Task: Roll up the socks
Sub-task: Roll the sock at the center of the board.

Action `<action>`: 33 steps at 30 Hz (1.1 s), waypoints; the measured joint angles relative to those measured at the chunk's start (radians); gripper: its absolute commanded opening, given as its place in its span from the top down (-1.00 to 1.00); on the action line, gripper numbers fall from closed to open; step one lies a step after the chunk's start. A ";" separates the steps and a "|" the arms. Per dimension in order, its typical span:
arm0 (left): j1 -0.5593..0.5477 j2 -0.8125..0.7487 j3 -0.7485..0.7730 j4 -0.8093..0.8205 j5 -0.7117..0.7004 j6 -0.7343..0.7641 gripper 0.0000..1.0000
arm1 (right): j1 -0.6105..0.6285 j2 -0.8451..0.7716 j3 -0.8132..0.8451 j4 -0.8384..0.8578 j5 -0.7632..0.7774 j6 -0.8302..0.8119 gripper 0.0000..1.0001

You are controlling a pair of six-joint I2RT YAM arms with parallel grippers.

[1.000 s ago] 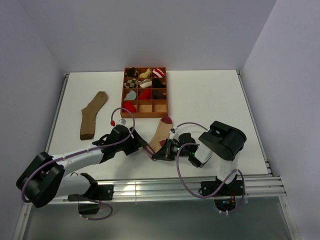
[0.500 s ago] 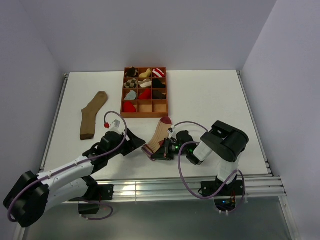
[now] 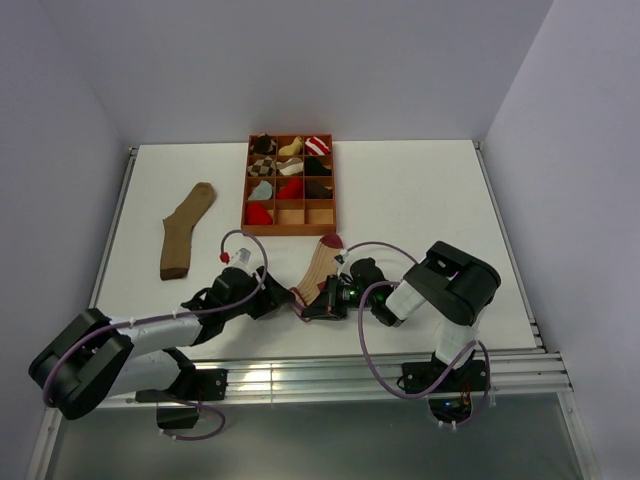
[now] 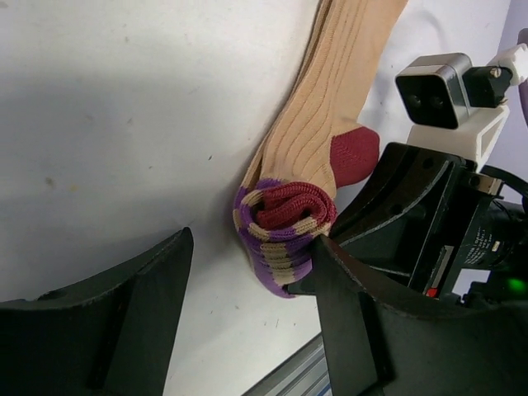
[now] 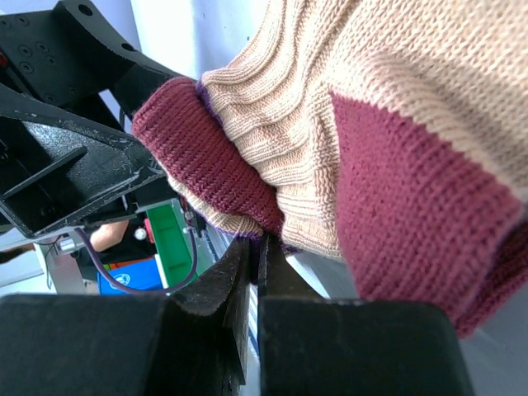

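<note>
The beige sock with a maroon heel and toe lies near the front middle of the table, its near end rolled into a small bundle [image 4: 285, 227]. My right gripper [image 3: 314, 306] is shut on that rolled end; in the right wrist view its jaws [image 5: 255, 268] pinch the fabric [image 5: 272, 157]. My left gripper [image 3: 288, 301] is open around the same roll from the left; its right finger [image 4: 363, 322] touches the roll, its left finger [image 4: 107, 318] stands apart. The plain brown sock [image 3: 185, 230] lies flat at the left. No loose red sock with white pattern shows.
A wooden compartment tray [image 3: 290, 231] with several small sock bundles stands at the back middle. The right arm's camera and wrist [image 4: 450, 78] sit close beside the roll. The table's front edge and metal rail [image 3: 330, 375] are just in front of the grippers.
My left arm drew back a little to the left, then came in again to the rolled end. The right gripper stayed on the sock roll.
</note>
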 measured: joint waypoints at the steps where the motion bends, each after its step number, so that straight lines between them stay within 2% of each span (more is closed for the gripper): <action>1: -0.002 0.014 0.001 0.017 0.001 0.000 -0.31 | 0.000 0.000 0.002 -0.004 -0.001 -0.001 1.00; 12: -0.011 0.160 0.044 0.146 0.026 -0.005 -0.24 | -0.002 -0.006 0.010 -0.027 -0.005 -0.009 1.00; 15: -0.012 0.184 0.052 0.156 0.026 -0.016 -0.10 | -0.002 -0.007 0.013 -0.035 -0.006 -0.011 1.00; 16: -0.012 0.192 0.058 0.153 0.026 -0.021 0.07 | -0.002 -0.009 0.015 -0.041 -0.006 -0.013 1.00; 19: -0.012 0.212 0.077 0.116 0.018 -0.029 0.33 | -0.002 -0.022 0.022 -0.071 -0.003 -0.023 1.00; 22: -0.012 0.223 0.119 0.042 0.011 -0.028 0.47 | -0.001 -0.050 0.034 -0.128 0.007 -0.047 0.97; 23: -0.013 0.225 0.140 0.005 0.007 -0.026 0.52 | -0.001 -0.066 0.038 -0.155 0.016 -0.060 0.93; 24: -0.013 0.230 0.163 -0.037 0.005 -0.026 0.56 | 0.000 -0.087 0.042 -0.189 0.029 -0.074 0.73; 26: -0.015 0.241 0.228 -0.145 0.002 -0.019 0.65 | 0.002 -0.138 0.049 -0.265 0.068 -0.108 0.52; 27: -0.016 0.250 0.261 -0.194 -0.003 -0.014 0.68 | 0.005 -0.163 0.056 -0.307 0.085 -0.127 0.35; 30: -0.021 0.292 0.395 -0.393 -0.035 0.016 0.76 | 0.024 -0.251 0.084 -0.452 0.170 -0.201 0.15; 33: -0.022 0.365 0.538 -0.575 -0.074 0.063 0.84 | 0.054 -0.342 0.114 -0.600 0.299 -0.278 0.06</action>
